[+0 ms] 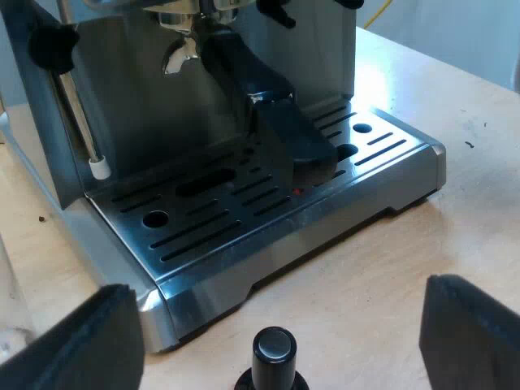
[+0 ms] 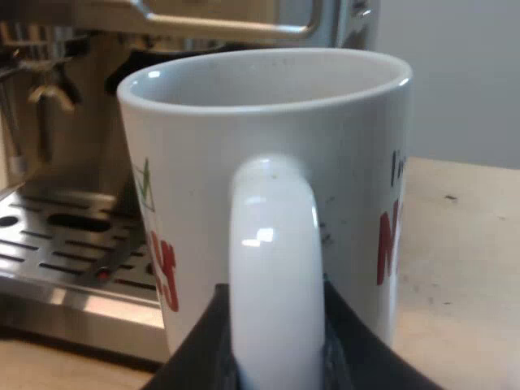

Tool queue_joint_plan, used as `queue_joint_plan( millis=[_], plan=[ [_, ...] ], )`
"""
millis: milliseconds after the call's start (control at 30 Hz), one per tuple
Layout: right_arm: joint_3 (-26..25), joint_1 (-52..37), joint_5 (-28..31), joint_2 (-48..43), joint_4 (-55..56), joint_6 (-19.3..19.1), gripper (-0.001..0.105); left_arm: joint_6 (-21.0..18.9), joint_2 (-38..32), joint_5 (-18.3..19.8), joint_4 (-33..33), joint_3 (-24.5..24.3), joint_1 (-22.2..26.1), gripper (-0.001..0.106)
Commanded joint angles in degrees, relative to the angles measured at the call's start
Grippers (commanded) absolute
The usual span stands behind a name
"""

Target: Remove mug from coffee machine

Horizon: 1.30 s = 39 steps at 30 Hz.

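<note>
Right jaws: clamped on the looped handle of the white glazed ceramic mug [image 2: 268,154] — the right gripper [image 2: 275,361] has its black fingers [image 2: 199,357] pressed against either side of the handle's foot.
Mug: upright with a level mouth, off the slotted steel drip tray [image 2: 73,301] of the brushed-steel espresso machine [image 2: 203,24]. The tray lies just behind it and the pale wooden table [image 2: 463,268] lies beside it. Whether its base touches the wood I cannot tell.
Left jaws: wide apart and holding nothing. The left gripper [image 1: 275,313] hangs over the table just off the tray's front edge, with a tamper with a round black knob [image 1: 274,349] standing untouched between its fingers.
Machine front: a metal holder with a dark handle [image 1: 276,122] is locked in above the tray. A thin steam wand with a white tip [image 1: 97,162] hangs near the tray's corner.
Step in hand: nearly done, by my judgement — the mug is clear of the tray and needs only setting down.
Doing it well: hold the mug level, carry it well away from the tray's edge, and lower it straight until the base sits flat. Only then part the fingers. A grip on the handle alone lets the body swing, so slow moves suit.
Writing: red block letters on both flanks of the mug, one of them likely an N. There is small dark lettering above that N and a green zigzag mark near the handle, but no word reads whole. No brand is legible on the machine.
</note>
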Motion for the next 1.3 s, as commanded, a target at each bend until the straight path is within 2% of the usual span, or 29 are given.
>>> queue_joint_plan(
  millis=[33, 200, 367, 433, 533, 700, 833, 1000, 1167, 1300],
  plan=[
    [-0.70, 0.05, 5.04, -3.45, 0.60, -0.75, 0.000, -0.56, -0.06, 0.42, -0.93, -0.06, -0.29, 0.072],
    [-0.70, 0.05, 6.59, -6.50, 7.27, -0.08, 0.000, -0.56, -0.06, 2.15, -0.93, -0.06, -0.29, 0.072],
    [0.40, 0.05, 11.92, -6.52, 8.72, 3.32, 0.000, -0.56, -0.06, 6.20, -0.93, -0.06, -0.29, 0.072],
    [0.91, 0.05, 12.39, -6.52, 8.75, 4.09, 0.000, -0.56, -0.06, 7.07, -0.93, -0.06, -0.29, 0.072],
    [1.91, 0.05, 12.67, -6.52, 8.75, 4.11, 0.000, -0.56, -0.06, 7.21, -1.42, -0.06, -0.88, 0.072],
    [2.04, 0.05, 12.69, -6.52, 9.18, 4.11, 0.000, -0.32, -0.06, 6.90, -3.99, -0.06, -5.28, 0.072],
    [2.04, -1.42, 12.81, -6.52, 9.18, 4.31, 0.000, -0.04, -0.06, 4.84, -4.79, -0.06, -8.34, 0.072],
    [2.04, -5.36, 10.36, -6.52, 9.18, 4.52, 0.000, -0.04, 0.96, 4.71, -5.63, -0.06, -8.67, 0.072],
    [2.04, -10.65, 4.74, -6.42, 9.18, 4.52, 0.000, -0.04, 4.79, 4.71, -10.92, -0.06, -8.67, 0.072],
    [2.04, -13.93, 0.67, -6.42, 9.18, 4.52, 0.000, -0.04, 8.27, 4.97, -12.64, -0.06, -8.67, 0.072]
  ],
)
